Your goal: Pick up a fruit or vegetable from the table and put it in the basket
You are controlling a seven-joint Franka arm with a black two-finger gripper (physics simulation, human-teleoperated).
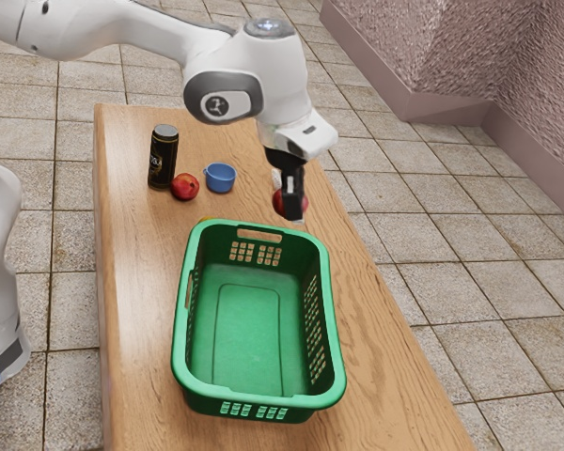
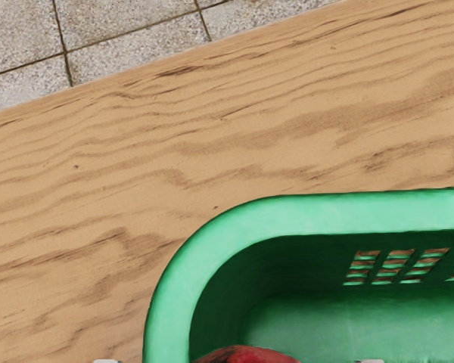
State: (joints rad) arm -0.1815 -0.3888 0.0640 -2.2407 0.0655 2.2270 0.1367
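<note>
Exterior view, pincer (image 1: 292,209) gripping red fruit (image 1: 280,201), raised near green basket (image 1: 182,319)

Table (image 1: 136,301), green basket (image 1: 334,324), can (image 1: 163,160), fruit (image 1: 184,187), cup (image 1: 221,178)

Exterior view. Arm (image 1: 214,86) enters from upper left. Gripper (image 1: 291,209), pointing down, grips 1 red fruit (image 1: 279,201), raised near the far end of the green basket (image 1: 180,338). Basket upright on the wooden table (image 1: 127,301), interior empty. Beyond it, toward the view's left: 1 black can (image 1: 164,160), upright, grey top; 1 red apple (image 1: 185,187) just beside it; 1 blue cup (image 1: 220,178), upright, near the apple. Tiled floor (image 1: 432,272) around table.
</note>
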